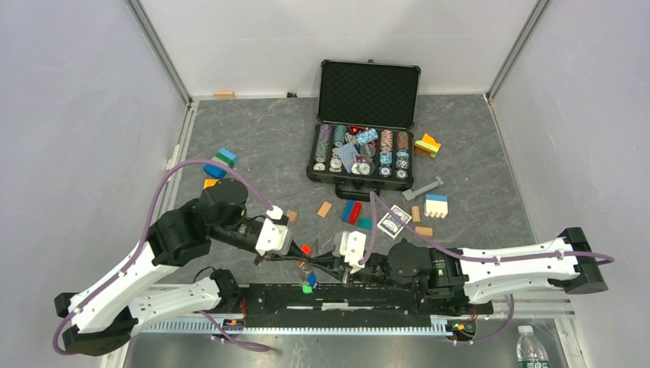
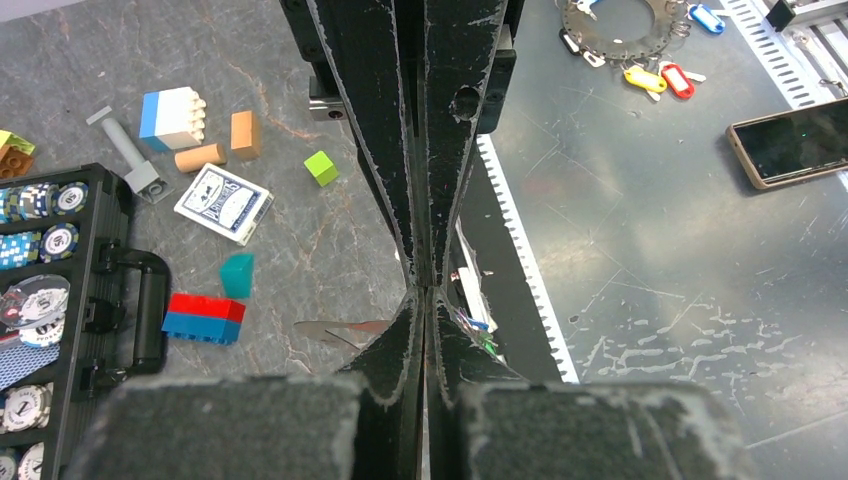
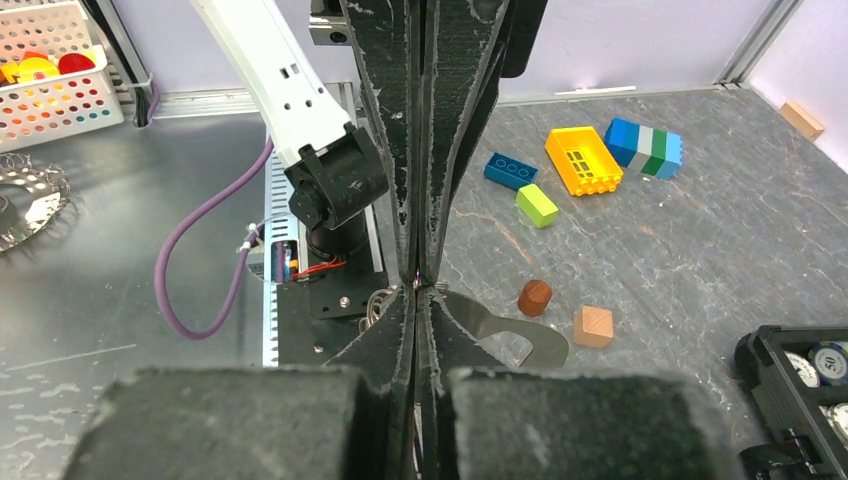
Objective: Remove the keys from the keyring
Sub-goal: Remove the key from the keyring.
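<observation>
Your left gripper (image 2: 424,285) is fully closed. What its tips pinch cannot be told. Just to its right, the small silver keys with red, blue and green plastic heads (image 1: 309,277) hang between both tools, near the black base rail (image 1: 383,295). The thin silver-grey wire keyring (image 3: 376,300) lies just beside your right gripper (image 3: 418,285) — also pressed closed, hold unclear.

Right tool (image 3: 418,285) closed, yellow block (image 3: 582,160) beyond

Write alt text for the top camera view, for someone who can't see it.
The left gripper and right gripper face each other, both closed, at the table's near edge, with colour-capped keys between their tips. Behind lie scattered toy blocks and an open case of poker chips.
</observation>
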Controlling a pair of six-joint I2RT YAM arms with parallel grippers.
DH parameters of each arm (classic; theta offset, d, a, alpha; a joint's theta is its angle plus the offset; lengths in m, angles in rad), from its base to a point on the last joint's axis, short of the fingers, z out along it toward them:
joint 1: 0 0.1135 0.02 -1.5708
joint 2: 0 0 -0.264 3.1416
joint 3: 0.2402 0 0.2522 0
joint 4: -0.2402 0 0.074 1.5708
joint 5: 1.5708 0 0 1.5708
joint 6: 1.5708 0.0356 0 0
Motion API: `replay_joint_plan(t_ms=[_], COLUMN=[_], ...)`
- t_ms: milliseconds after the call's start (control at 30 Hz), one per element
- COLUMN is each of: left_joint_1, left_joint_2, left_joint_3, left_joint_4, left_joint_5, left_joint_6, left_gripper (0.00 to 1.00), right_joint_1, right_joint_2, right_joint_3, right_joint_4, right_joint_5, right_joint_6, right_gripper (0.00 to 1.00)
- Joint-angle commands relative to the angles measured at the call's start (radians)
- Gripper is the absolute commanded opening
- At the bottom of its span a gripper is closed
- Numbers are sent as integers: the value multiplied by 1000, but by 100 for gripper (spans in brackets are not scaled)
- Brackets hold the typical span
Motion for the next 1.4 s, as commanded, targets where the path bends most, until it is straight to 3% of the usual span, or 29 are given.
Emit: replay_joint_plan(t_ms=[0,133,300,433,600,900,1200,1367], left_joint_1=[-3,-3,-3,-4,-4,-3,-4,-3], left_joint_2=[-10,-40,-174,-285,-340,-339,-299,-279], left_joint_3=[37,22,-86,-173,-239,-372,-417,-470], left_joint_4=[26,55,287,465,569,701,792,946], left_joint_5=[34,29,-7,-38,-47,-117,-108,-90], left_joint_6=[44,28,-94,-181,-257,-336,-388,-454], left_gripper=[2,4,32,41,44,48,44,40], right_joint_1=[-1,0,0,0,-1,-1,0,0], right_joint_2=[-18,-42,-116,-184,-238,-229,-237,-245], right_joint_3=[-11,-28,-68,-101,-92,36,113,122], right_joint_4=[88,84,87,88,56,-163,-317,-338], right_joint_5=[32,34,15,-28,-25,-133,-293,-348], right_joint_6=[6,-61,-169,-275,-363,-617,-753,-786], right_gripper=[0,0,0,0,0,0,0,0])
